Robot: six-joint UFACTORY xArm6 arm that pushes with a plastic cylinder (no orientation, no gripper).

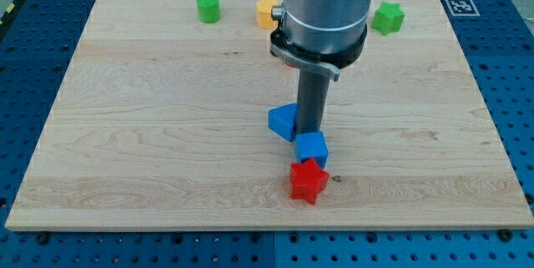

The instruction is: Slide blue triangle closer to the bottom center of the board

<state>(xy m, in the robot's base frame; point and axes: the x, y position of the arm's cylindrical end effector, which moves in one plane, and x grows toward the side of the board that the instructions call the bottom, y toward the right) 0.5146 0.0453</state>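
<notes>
Blue triangle (284,122): we see it near the middle of the surface (150,134), a little toward the view's bottom. It sits just at the view's left of our rod. Its long axis is hard for us to make out; one flat face looks toward the view's left and bottom, and the top narrows toward the view's left.
My tip (311,132): we find it at the lower end of the dark rod, just at the view's right of the blue triangle, touching it or nearly so. The blue cube hides the very end, so we cannot tell the exact contact.
End effector: we carry a plain rod with no jaws, so it holds nothing and has no wide or narrow state to tell.
Blue cube (312,148): we see it directly below the tip in the view, close beside the blue triangle's lower right corner.
Red star (308,181): it lies just below the blue cube, touching it or almost, near the bottom centre of the surface.
Green cylinder (209,7): it stands near the view's top, left of the arm.
Orange block (267,12): it is partly hidden behind the arm's body at the view's top; we cannot tell its shape.
Green star (387,18): it rests at the view's top right, well apart from the blue triangle.
</notes>
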